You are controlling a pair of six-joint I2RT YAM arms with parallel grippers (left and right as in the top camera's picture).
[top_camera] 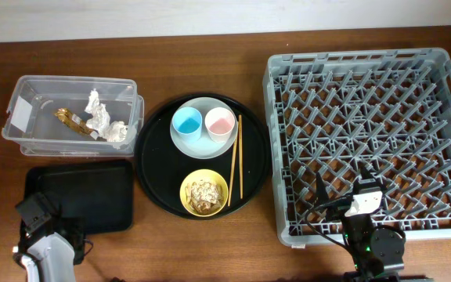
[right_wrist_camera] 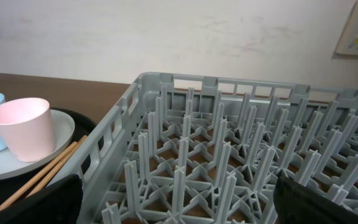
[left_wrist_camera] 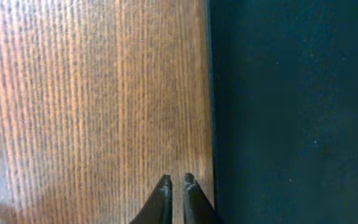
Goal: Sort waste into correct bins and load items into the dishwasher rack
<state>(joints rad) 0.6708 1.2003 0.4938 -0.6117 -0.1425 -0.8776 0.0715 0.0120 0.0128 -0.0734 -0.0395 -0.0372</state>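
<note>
The clear tub (top_camera: 22, 133) holds crumpled white paper (top_camera: 100, 117) and the brown-gold wrapper (top_camera: 69, 119). The shallow black tray (top_camera: 92, 196) lies below it and also shows in the left wrist view (left_wrist_camera: 291, 112). The grey-white plate (top_camera: 202, 145) carries the blue cup (top_camera: 186, 122) and pink cup (top_camera: 219, 122). The chopsticks (top_camera: 235, 157) lie beside it. The yellow bowl (top_camera: 186, 188) holds a crumpled gold wrapper. My left gripper (left_wrist_camera: 178, 180) is shut and empty over bare wood at the black tray's edge. My right gripper (right_wrist_camera: 179, 205) is open and empty over the dishwasher rack (right_wrist_camera: 229, 143), near its front left corner.
The plate, cups, bowl and chopsticks sit on a large round black tray (top_camera: 151, 157) between the tub and the rack (top_camera: 272, 141). The pink cup (right_wrist_camera: 27, 127), plate (right_wrist_camera: 61, 134) and chopsticks (right_wrist_camera: 48, 174) show left of the rack in the right wrist view.
</note>
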